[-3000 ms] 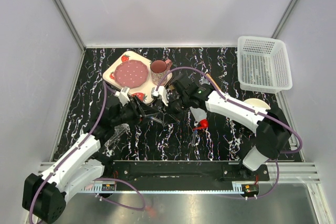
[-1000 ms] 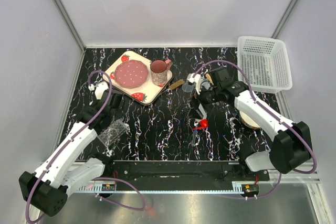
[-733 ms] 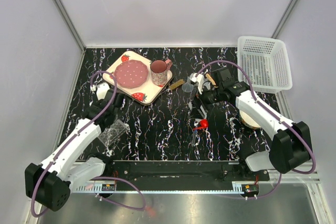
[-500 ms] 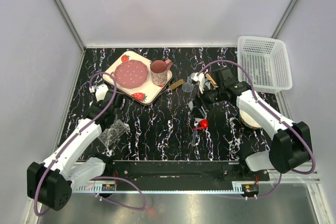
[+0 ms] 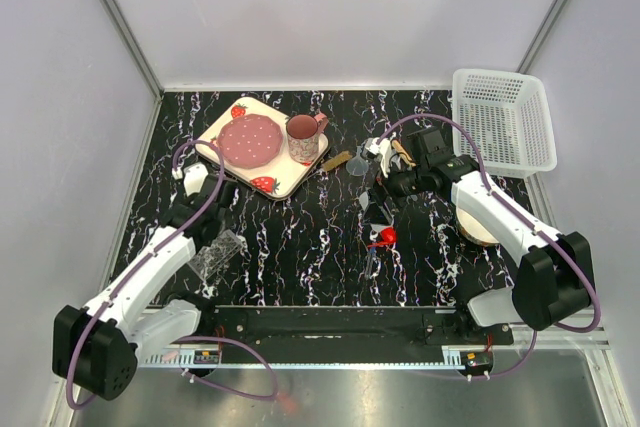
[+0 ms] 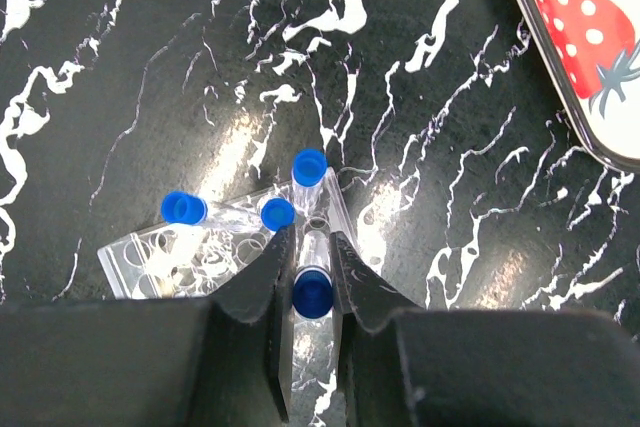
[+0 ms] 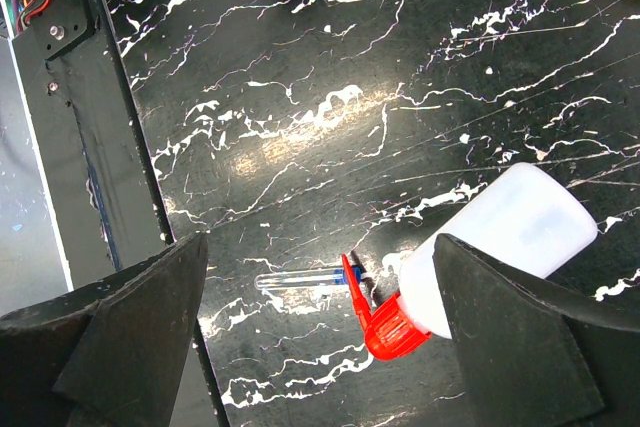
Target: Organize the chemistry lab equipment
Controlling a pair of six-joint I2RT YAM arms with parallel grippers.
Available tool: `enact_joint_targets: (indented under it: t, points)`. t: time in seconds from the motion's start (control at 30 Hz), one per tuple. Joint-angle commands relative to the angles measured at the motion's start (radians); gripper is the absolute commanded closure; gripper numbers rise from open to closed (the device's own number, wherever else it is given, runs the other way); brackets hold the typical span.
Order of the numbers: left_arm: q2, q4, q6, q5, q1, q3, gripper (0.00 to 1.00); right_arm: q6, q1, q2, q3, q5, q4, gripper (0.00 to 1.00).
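**Inspector A:** Left gripper (image 6: 310,249), status?

**Inspector B:** Clamped on one blue-capped tube (image 6: 312,293), cap toward the wrist, just over the clear rack (image 6: 150,262) on the marbled table (image 6: 120,67). Three other capped tubes (image 6: 277,213) sit at the rack.

**Inspector A:** Right gripper (image 7: 320,247)?

**Inspector B:** Jaws spread wide, grasping nothing. Below it, the red-capped squeeze bottle (image 7: 500,237) lies on its side, apart from both fingers.

Black marbled table (image 5: 300,242), plain white walls (image 5: 330,7)
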Motion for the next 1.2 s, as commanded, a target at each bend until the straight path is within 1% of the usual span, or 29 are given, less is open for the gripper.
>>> enact_joint_targets:
  t: [0.0, 0.17, 0.2, 0.33, 0.57, 0.7, 0.73, 0.93, 1.07, 1.17]
  points:
    - [0.015, 0.050, 0.000, -0.014, 0.005, -0.021, 0.92, -0.004, -0.012, -0.019, -0.001, -0.038, 0.030, 0.00]
    - [0.020, 0.056, -0.003, -0.019, 0.005, -0.032, 0.90, -0.003, -0.016, -0.020, -0.003, -0.047, 0.030, 0.00]
    - [0.020, 0.056, -0.003, -0.019, 0.005, -0.033, 0.87, -0.003, -0.019, -0.019, -0.003, -0.049, 0.029, 0.00]
    - [0.012, 0.057, -0.011, -0.018, 0.005, -0.046, 0.82, -0.003, -0.021, -0.017, -0.003, -0.053, 0.030, 0.00]
    - [-0.009, 0.057, -0.014, -0.014, 0.005, -0.055, 0.63, -0.001, -0.023, -0.015, -0.003, -0.055, 0.030, 0.00]
    - [-0.020, 0.050, -0.014, -0.010, 0.006, -0.044, 0.58, -0.003, -0.026, -0.014, -0.003, -0.055, 0.028, 0.00]
    - [-0.021, 0.042, -0.014, -0.008, 0.005, -0.039, 0.55, -0.003, -0.027, -0.014, -0.003, -0.055, 0.028, 0.00]
    - [-0.066, -0.002, -0.014, 0.015, 0.005, 0.017, 0.49, -0.006, -0.030, -0.012, -0.004, -0.053, 0.027, 0.00]
    - [-0.107, -0.039, -0.011, 0.030, 0.005, 0.062, 0.42, -0.015, -0.032, -0.011, -0.001, -0.050, 0.022, 0.00]
    - [-0.146, -0.059, 0.002, 0.047, 0.005, 0.085, 0.34, -0.023, -0.036, -0.011, 0.005, -0.041, 0.010, 0.00]
